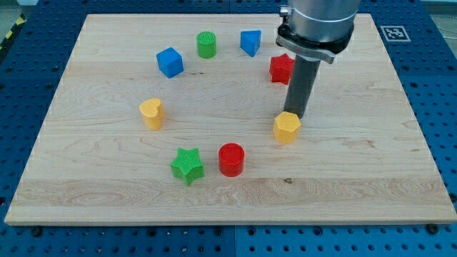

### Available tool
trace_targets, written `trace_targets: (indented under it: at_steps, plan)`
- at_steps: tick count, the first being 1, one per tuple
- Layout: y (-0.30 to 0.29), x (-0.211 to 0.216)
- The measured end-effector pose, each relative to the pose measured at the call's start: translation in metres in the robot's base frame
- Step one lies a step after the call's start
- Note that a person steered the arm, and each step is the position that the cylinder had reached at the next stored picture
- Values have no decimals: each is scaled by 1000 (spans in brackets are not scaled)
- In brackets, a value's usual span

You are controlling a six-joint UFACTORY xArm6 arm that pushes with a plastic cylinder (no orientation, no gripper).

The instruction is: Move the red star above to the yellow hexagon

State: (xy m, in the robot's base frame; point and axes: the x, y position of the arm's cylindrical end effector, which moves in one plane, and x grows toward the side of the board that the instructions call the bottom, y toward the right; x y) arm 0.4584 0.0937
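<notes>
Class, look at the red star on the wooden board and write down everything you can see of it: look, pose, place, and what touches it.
The red star is a small, solid-looking block with a ribbed, plastic-like surface. It lies flat on the wooden board, toward the view's upper right. Its right side is hidden behind the dark rod, so the full outline cannot be seen. The blue block stands apart to its upper left; the yellow hexagon lies below it, apart. My tip sits just above the hexagon, below the star; it does not touch the star.
</notes>
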Motion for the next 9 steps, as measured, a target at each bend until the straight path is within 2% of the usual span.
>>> trace_targets:
  at_steps: [3,5,8,9]
  plan:
    - [-29,4]
    - [-27,4]
    - [33,0]
    - [37,-18]
